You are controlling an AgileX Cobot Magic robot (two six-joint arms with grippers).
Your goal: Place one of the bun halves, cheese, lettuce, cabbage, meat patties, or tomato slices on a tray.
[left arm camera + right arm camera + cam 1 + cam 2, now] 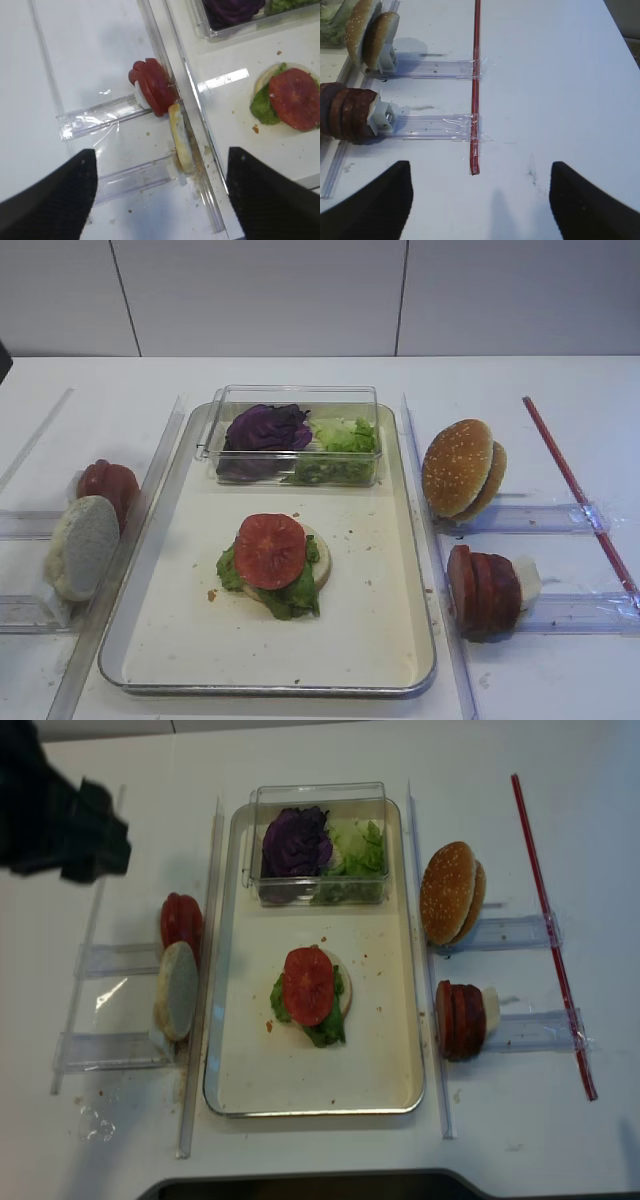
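My right end effector (480, 200) hangs with its fingers spread wide and nothing between them, above bare worktop (560, 75) just short of the red rod (475, 90); my left end effector (160, 195) is likewise agape and empty, hovering over the clear racks beside the tray (400, 660); closest to my right side stand the meat patties (484, 592), on edge in their holder, and I judge them thick, fairly stiff and not heavy, best pinched across the flat faces of the outermost disc from above; behind them the sesame bun halves (461, 468) lean upright, soft and easily dented, so a gentle pinch near the rim would suit; on my left the tomato slices (108, 485) look thin, slick and floppy, and the pale bun half (82, 545) in front of them seems light and spongy; on the tray a stack already sits, bun base, lettuce (290, 597), tomato on top; the cabbage (268, 428) lies in the clear box (296, 475) at the far end, limp and springy.
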